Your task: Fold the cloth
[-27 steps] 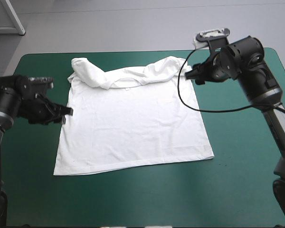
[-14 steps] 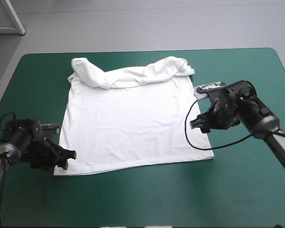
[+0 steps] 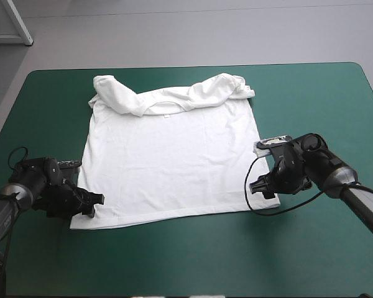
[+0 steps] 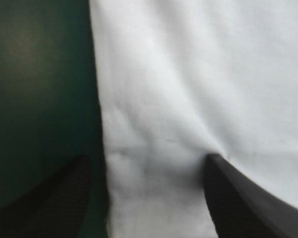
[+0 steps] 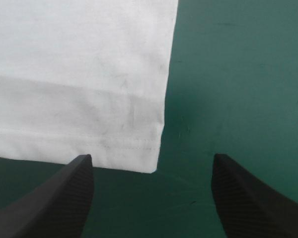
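High view: we see a white T-shirt [image 3: 174,161] spread flat on the middle of the teal-green table [image 3: 311,261]. Its collar lies toward the far edge and its hem toward the near edge. Both sleeves are bunched inward along the shoulders. The left gripper [image 3: 94,205] sits low at the shirt's near-left corner. The right gripper [image 3: 256,186] sits low by the shirt's near-right corner.

Left wrist view: the left gripper [image 4: 147,157] has its 2 black fingers spread wide apart and grips nothing. The side edge of the T-shirt [image 4: 198,74] runs between them. 1 finger is over the bare teal-green cover [image 4: 39,74] and the other is over white cloth.

Right wrist view: the right gripper [image 5: 151,157] is also spread wide and grips nothing. The stitched hem corner of the T-shirt [image 5: 79,74] lies flat on the cover [image 5: 238,74], just ahead of the gap between the 2 fingers.
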`<act>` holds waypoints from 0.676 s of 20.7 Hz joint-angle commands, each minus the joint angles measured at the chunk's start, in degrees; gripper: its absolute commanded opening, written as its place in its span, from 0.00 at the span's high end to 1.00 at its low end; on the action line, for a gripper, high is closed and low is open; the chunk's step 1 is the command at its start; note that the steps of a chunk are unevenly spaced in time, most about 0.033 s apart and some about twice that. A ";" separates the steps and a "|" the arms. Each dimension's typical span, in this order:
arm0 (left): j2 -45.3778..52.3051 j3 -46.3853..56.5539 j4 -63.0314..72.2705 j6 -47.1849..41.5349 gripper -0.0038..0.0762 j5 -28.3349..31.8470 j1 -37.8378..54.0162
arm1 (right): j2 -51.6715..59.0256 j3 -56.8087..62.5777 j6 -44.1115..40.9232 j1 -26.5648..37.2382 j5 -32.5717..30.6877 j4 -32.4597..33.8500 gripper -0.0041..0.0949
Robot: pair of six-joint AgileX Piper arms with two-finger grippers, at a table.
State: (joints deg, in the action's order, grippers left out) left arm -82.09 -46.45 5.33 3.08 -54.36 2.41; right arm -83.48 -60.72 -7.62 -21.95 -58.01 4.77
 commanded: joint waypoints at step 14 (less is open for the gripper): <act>-2.77 3.43 5.98 3.49 0.96 1.85 -0.24 | -5.44 -1.17 0.21 0.49 5.89 -3.25 0.32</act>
State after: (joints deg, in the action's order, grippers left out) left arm -83.12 -45.24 7.14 6.70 -53.43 2.66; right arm -87.92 -60.70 -7.62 -21.93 -53.72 1.75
